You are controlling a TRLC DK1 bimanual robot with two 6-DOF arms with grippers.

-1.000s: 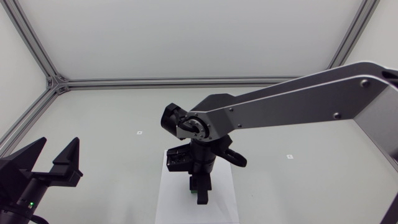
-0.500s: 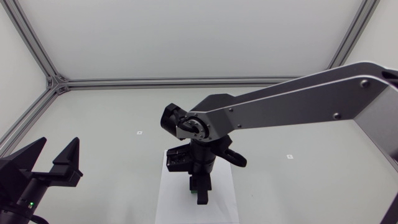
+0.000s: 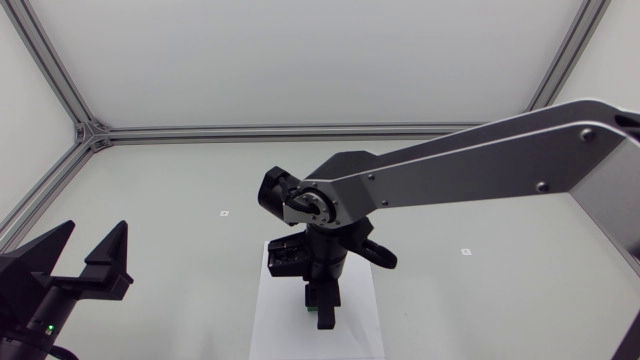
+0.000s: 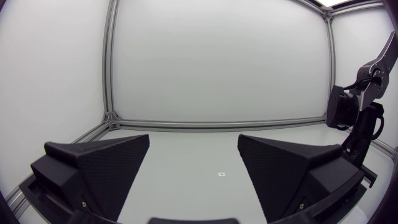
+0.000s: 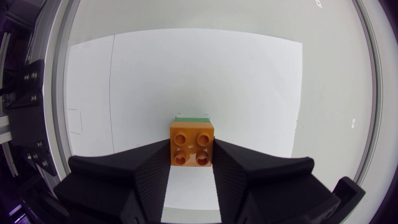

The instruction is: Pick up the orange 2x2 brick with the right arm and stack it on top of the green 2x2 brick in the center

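In the right wrist view the orange 2x2 brick (image 5: 193, 145) sits studs-up between the black fingers of my right gripper (image 5: 191, 163), which is shut on it from both sides. Only a thin edge of the green brick (image 5: 191, 116) shows just past the orange one, directly underneath it. I cannot tell whether the two bricks touch. In the head view my right gripper (image 3: 321, 306) points straight down over the white sheet (image 3: 275, 325), with a bit of green brick (image 3: 326, 323) at its tips. My left gripper (image 3: 88, 252) rests open at the near left, nothing between its fingers (image 4: 102, 165).
The white paper sheet (image 5: 186, 68) lies under the bricks at the table's centre. Small marks (image 3: 224, 213) dot the grey table. An aluminium frame (image 3: 90, 133) runs along the table's far and side edges.
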